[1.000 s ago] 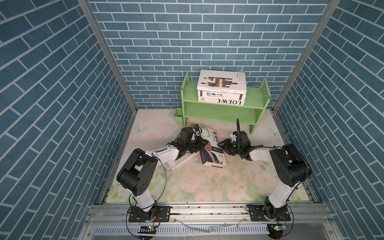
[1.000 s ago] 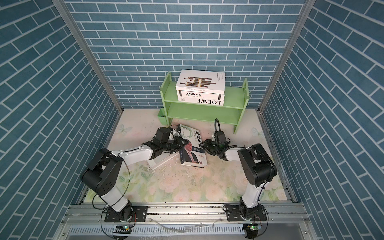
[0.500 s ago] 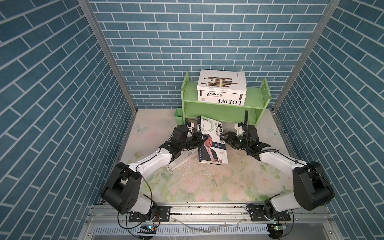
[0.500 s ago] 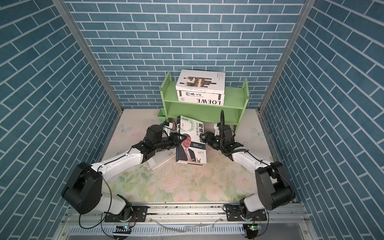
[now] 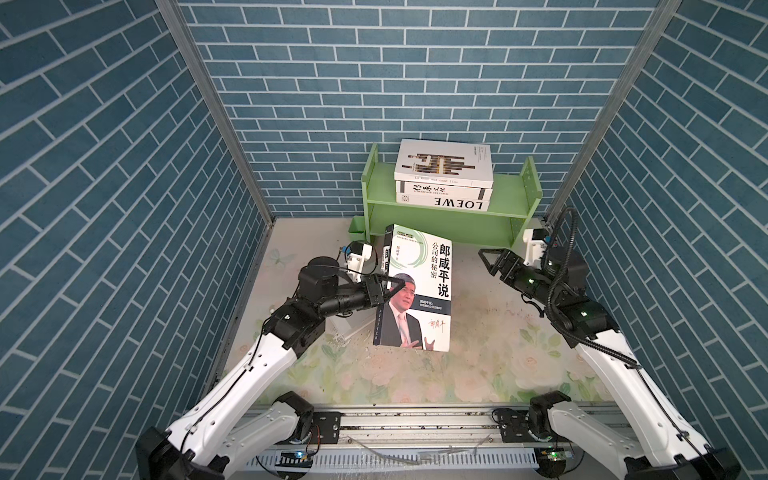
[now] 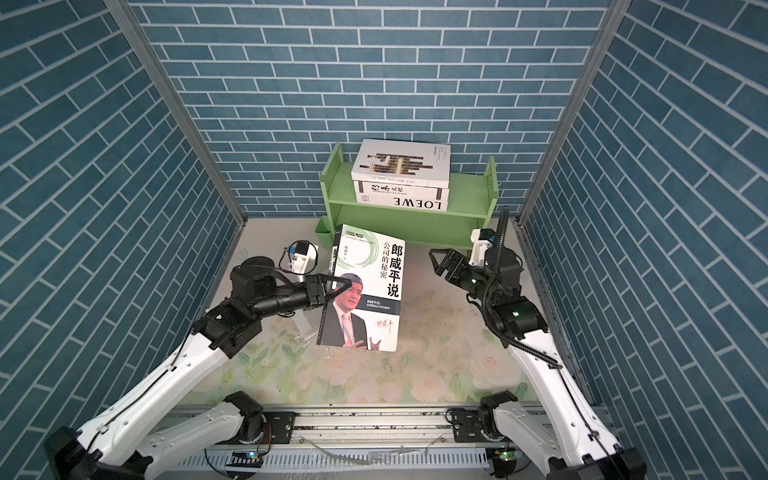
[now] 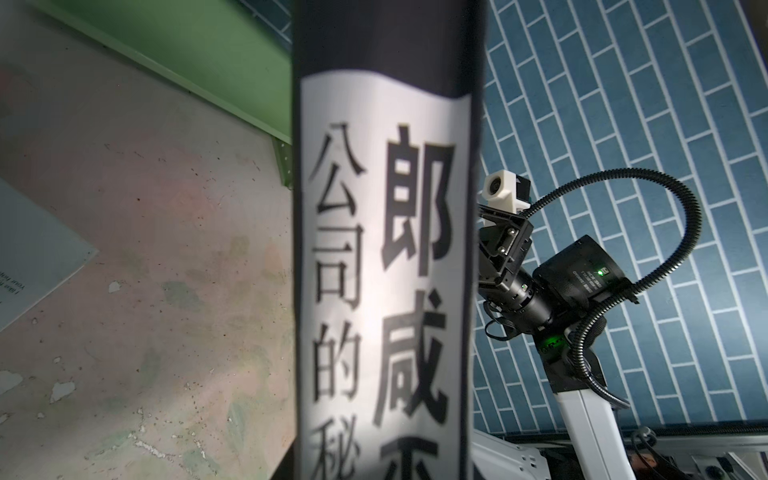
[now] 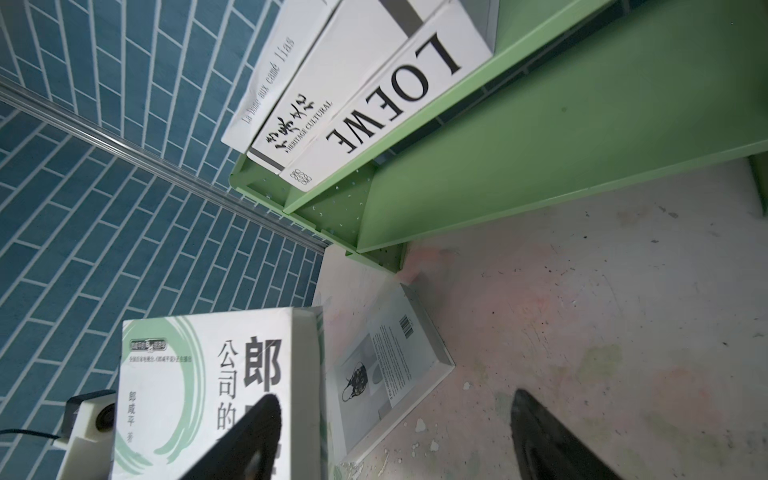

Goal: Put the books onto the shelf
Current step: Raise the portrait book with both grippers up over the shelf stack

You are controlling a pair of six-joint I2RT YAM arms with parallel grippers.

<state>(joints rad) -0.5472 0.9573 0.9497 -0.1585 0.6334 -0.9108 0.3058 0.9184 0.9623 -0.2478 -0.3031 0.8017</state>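
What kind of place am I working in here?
Probably a staged robot test cell: printed blue-brick wall panels on three sides, a floral table mat, and an aluminium mounting rail.

Bottom shelved book [image 5: 440, 204] spine: "LOEWE"; middle book [image 5: 444, 191] spine: "HERITAGE CULTURAL"; portrait book [image 5: 424, 299] cover: "郎咸平说".

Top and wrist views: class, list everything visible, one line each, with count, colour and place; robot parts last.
stacked books: three, white with black lettering, flat on the shelf's top tier
portrait book: one, white cover with suited man, held up before the shelf
flat book: one, pale grey with barcode, on the table below the portrait book
wooden two-tier shelf: one, light green, against the back wall
small cup: one, green, at the shelf's foot
table: one, floral, under everything
brick walls: three, blue, surrounding
left gripper: black, shut on the portrait book's spine edge
right gripper: black, open, touching nothing
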